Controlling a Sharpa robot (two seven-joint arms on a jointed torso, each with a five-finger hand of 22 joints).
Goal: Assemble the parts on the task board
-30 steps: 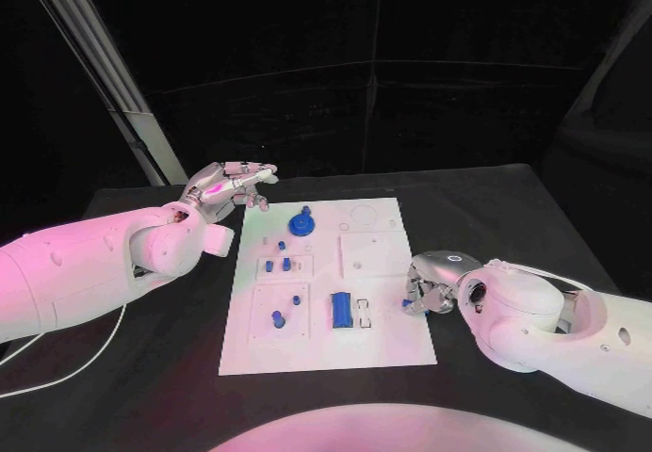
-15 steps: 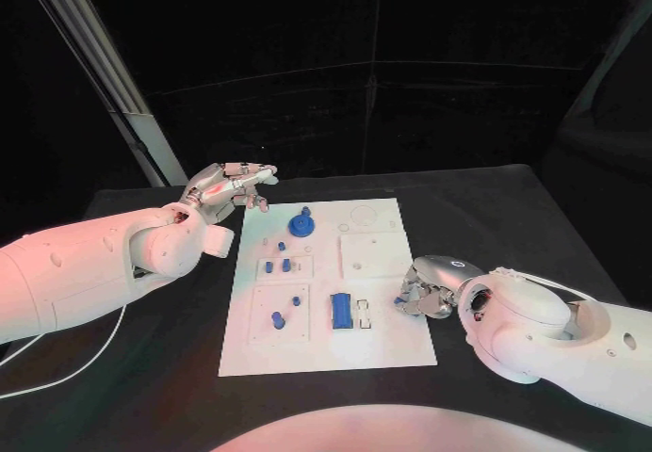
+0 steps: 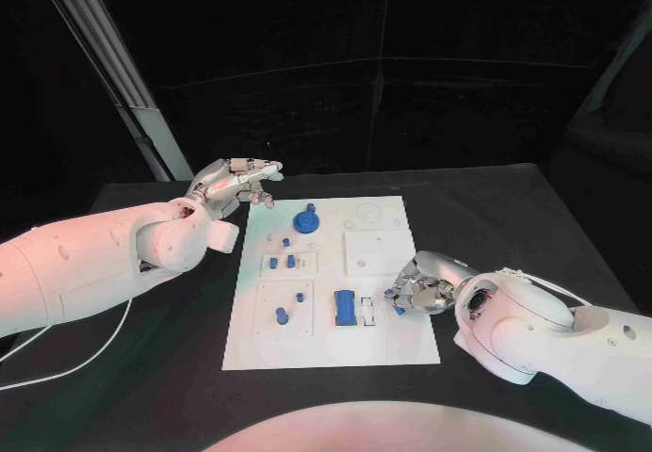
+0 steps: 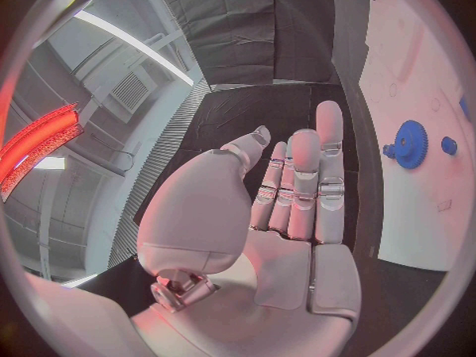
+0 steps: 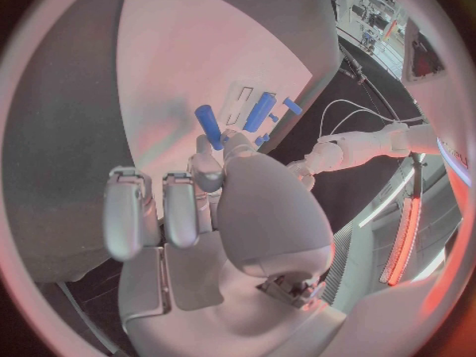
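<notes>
The white board (image 3: 331, 325) lies mid-counter with blue parts on it. The right hand (image 3: 421, 294), at its 3 o'clock edge, pinches a blue peg (image 5: 207, 123). The left hand (image 3: 234, 185), at 11 o'clock, is empty, fingers straight. Much seems left.

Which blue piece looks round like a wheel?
The blue gear at the far end of the task board, nearest the left hand. It is a toothed disc; the other blue pieces are small pegs or long blocks.

Pinkish light washes my arms and the white task board (image 3: 333, 282), while the room behind stays nearly black. My wrist pictures bulge, bending straight edges near the rim; a red strip lamp (image 4: 40, 139) glows there.
</notes>
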